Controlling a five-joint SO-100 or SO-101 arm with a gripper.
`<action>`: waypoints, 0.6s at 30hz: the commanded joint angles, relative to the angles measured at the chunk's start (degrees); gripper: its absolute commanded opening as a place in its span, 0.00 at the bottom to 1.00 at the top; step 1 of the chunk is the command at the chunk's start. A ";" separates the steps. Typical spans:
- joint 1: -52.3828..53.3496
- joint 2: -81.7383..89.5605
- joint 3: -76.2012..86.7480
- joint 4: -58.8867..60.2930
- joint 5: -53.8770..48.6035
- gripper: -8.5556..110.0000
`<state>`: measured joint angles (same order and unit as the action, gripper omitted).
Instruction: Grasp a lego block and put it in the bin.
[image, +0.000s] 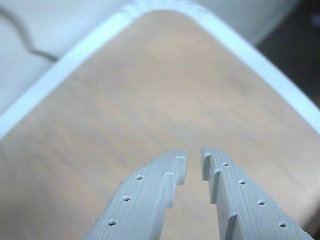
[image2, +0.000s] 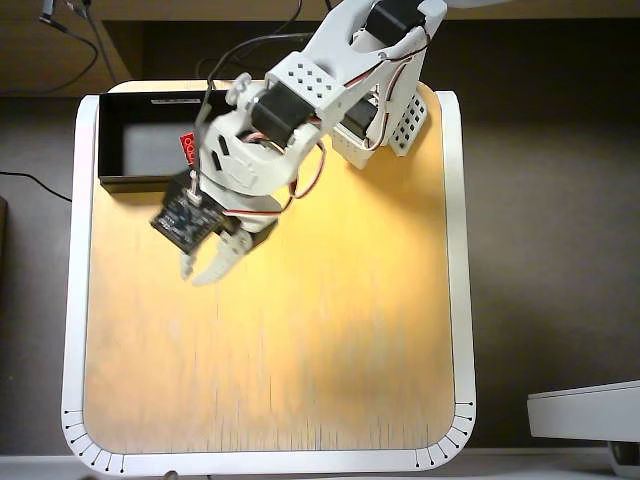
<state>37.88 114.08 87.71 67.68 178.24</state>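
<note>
In the overhead view, a small red lego block (image2: 186, 147) lies inside the black bin (image2: 104, 140) at the table's back left. The arm partly covers the block. My gripper (image2: 200, 270) hangs over bare tabletop just in front of the bin's near wall, pointing toward the table's front. In the wrist view, the two pale ridged fingers of the gripper (image: 193, 157) stand a narrow gap apart with nothing between them. Only wood shows beneath them. Neither the block nor the bin appears in the wrist view.
The wooden table (image2: 300, 360) has a white rim (image2: 72, 330) with rounded front corners. The arm's base (image2: 385, 125) stands at the back right. Cables (image2: 70, 30) run behind the table, and a pale object (image2: 585, 410) sits off its front right corner.
</note>
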 joint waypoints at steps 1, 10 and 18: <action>-6.06 4.13 -0.97 -2.11 0.18 0.08; -13.62 6.59 2.37 -1.85 2.11 0.08; -23.82 18.37 13.45 -1.85 2.55 0.07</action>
<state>18.63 124.45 100.20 67.68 181.05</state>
